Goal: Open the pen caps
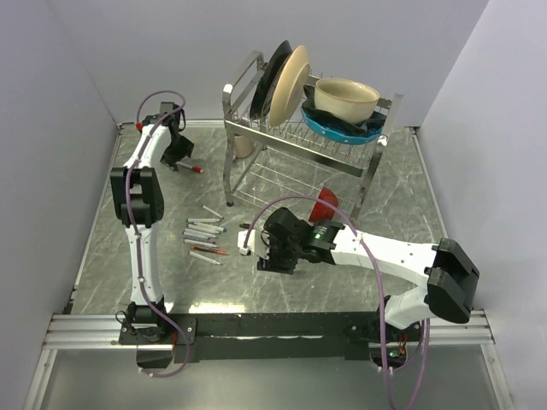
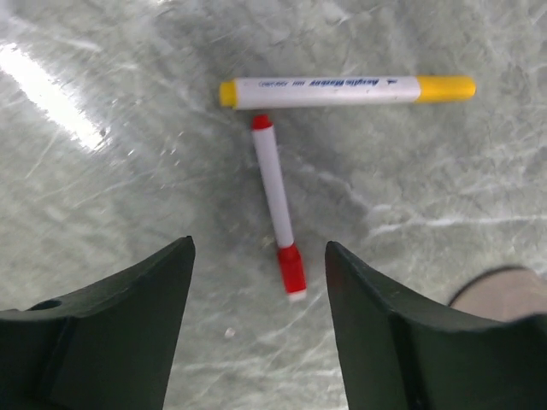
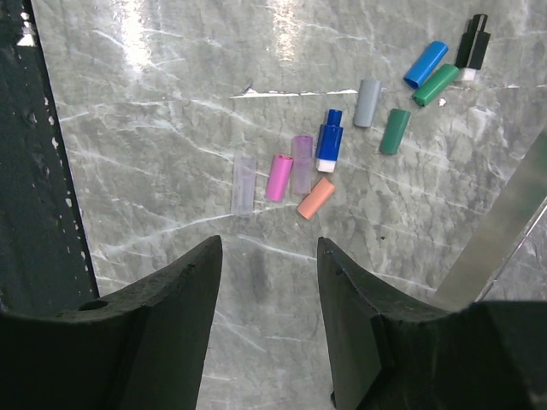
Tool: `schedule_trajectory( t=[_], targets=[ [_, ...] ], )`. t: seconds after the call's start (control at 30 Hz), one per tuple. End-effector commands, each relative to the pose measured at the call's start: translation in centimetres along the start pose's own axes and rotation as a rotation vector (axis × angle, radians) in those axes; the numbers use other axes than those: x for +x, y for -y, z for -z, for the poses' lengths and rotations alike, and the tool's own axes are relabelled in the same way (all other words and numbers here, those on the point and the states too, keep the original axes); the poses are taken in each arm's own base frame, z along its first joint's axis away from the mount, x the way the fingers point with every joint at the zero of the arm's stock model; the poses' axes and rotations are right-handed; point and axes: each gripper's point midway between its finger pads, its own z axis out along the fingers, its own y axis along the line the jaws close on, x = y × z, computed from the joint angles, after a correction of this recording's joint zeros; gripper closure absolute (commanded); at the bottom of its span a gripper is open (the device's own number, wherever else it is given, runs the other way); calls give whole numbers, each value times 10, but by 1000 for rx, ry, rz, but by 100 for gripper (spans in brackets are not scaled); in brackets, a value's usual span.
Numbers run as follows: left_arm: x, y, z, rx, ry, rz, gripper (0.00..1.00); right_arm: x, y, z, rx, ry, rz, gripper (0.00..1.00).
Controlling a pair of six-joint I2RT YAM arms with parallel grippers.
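Note:
In the left wrist view a thin white pen lies on the marble table with a red cap on its near end. A thicker white marker with a yellow cap lies crosswise beyond it. My left gripper is open and empty above the red cap, which sits between the jaws. It is at the far left in the top view. My right gripper is open and empty. Several loose caps lie beyond it: pink, orange, grey, green, blue.
Several white pens lie in a cluster left of the right gripper. A metal dish rack with plates and bowls stands at the back centre, a red bowl beneath it. A beige cup is near the left gripper.

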Motion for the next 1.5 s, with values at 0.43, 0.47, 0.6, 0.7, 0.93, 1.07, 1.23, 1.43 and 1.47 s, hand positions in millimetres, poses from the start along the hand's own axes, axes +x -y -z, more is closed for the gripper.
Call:
schedule_trajectory(
  t=[0.43,0.47,0.6,0.7,0.93,1.07,1.23,1.43,1.47],
  targets=[
    [11,-26,-30,-169,-3,-7,35,-15,3,2,18,24,36,44],
    [14,-28,-33,-175,-12,-15,35,-15,2,2,16,23,37,44],
    [23,-37,-38,-203,-35,-46,38,-17,3,5,25,34,41,44],
    [29,-48,-40,-228,-55,-72,42,-18,3,8,29,41,41,44],
    [38,-67,-25,-209,-58,-105,73,-21,3,11,31,55,45,44],
    [26,-47,4,-36,-8,-111,93,-21,3,13,32,62,46,44],
    [27,-38,36,164,34,-100,99,-23,1,17,28,82,58,44],
    [31,-3,145,689,93,-126,99,-32,-2,26,18,152,62,44],
    [49,-16,144,715,60,-127,99,-36,-4,28,4,177,60,44]
  ],
)
